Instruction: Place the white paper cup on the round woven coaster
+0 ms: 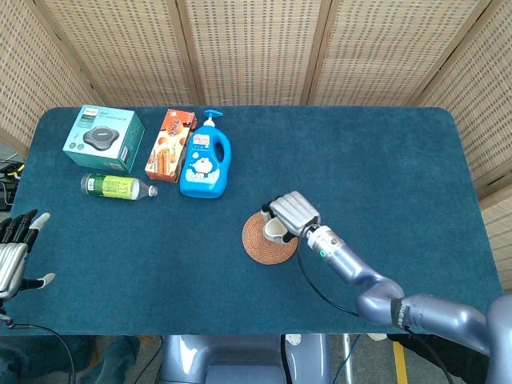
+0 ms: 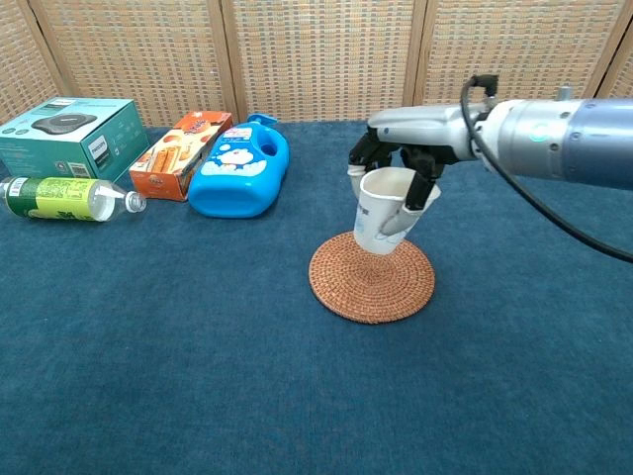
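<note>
Paper cup (image 2: pixel 381 220) above coaster (image 2: pixel 372 276), bottles far left

**Cloth, Weave, Paper, Gloss**

Matt, napped blue cloth over the counter (image 2: pixel 198 396). Coarse ribbed weave on the round woven coaster (image 2: pixel 372 277). Smooth matt white paper cup (image 2: pixel 381 220), pinched by the right hand (image 2: pixel 410 148) of glossy silver metal with black fingers (image 2: pixel 427 183). Shiny plastic on the blue detergent bottle (image 2: pixel 237 170). Woven cane screens (image 2: pixel 326 54) framed in wood.
</note>
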### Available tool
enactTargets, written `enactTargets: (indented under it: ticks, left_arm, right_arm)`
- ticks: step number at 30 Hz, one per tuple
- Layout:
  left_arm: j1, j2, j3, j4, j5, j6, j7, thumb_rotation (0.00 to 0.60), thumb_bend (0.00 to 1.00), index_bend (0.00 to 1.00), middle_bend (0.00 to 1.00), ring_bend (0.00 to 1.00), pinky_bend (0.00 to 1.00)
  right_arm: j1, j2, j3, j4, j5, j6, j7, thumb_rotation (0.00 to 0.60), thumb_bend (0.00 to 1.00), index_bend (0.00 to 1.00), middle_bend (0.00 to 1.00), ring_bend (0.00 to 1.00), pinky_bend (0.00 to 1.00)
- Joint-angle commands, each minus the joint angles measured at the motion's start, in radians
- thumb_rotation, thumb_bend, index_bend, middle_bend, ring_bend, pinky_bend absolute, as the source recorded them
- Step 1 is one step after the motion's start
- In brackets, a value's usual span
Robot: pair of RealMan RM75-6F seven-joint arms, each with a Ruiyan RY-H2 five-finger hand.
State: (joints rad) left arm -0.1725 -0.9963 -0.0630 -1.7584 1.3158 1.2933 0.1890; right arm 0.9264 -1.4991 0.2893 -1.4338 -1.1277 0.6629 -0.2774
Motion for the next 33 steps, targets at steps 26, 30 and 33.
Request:
enactTargets:
  ticks: [26,30,33]
  left_arm:
    - [-0.012,0.009,0.010,0.007,0.008,-0.014,-0.037,0.600,0.00,0.00,0.00,0.00,0.00]
    - [-0.015,0.009,0.009,0.007,0.008,-0.014,-0.037,0.600,0.00,0.00,0.00,0.00,0.00]
    - [-0.015,0.009,0.011,0.004,0.014,-0.011,-0.036,0.600,0.00,0.00,0.00,0.00,0.00]
  right_arm:
    - [0.147,-0.060,-0.102,0.012,0.303,0.043,-0.215,0.600,0.00,0.00,0.00,0.00,0.00]
    - [0.130,-0.033,-0.096,-0.036,0.266,0.090,-0.196,0.600,0.00,0.00,0.00,0.00,0.00]
    - [0.119,0.009,-0.096,-0.094,0.260,0.114,-0.199,0.600,0.00,0.00,0.00,0.00,0.00]
